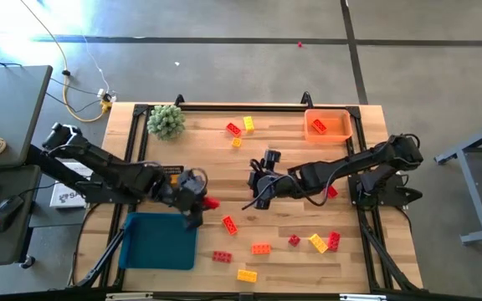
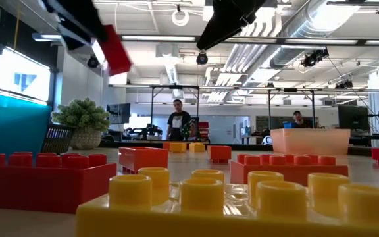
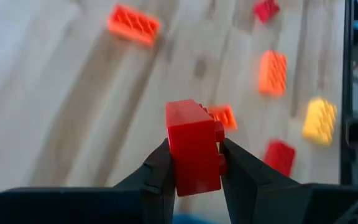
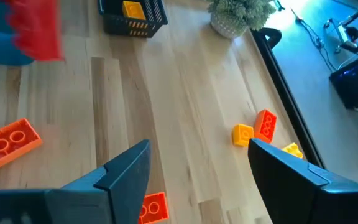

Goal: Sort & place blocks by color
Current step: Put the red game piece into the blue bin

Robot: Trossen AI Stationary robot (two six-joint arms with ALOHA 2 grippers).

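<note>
Above the blue tray's far right corner: left gripper [image 1: 201,203] pinching a red block [image 3: 193,148].
Table middle: right gripper [image 4: 197,171], fingers spread, empty.

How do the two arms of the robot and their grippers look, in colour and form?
Both arms are black, built of jointed segments, with loose black cables looping near the wrists. The left gripper has two dark, tapered fingers. The right gripper has two broad, flat dark fingers with angular tips. No markings are visible.
</note>
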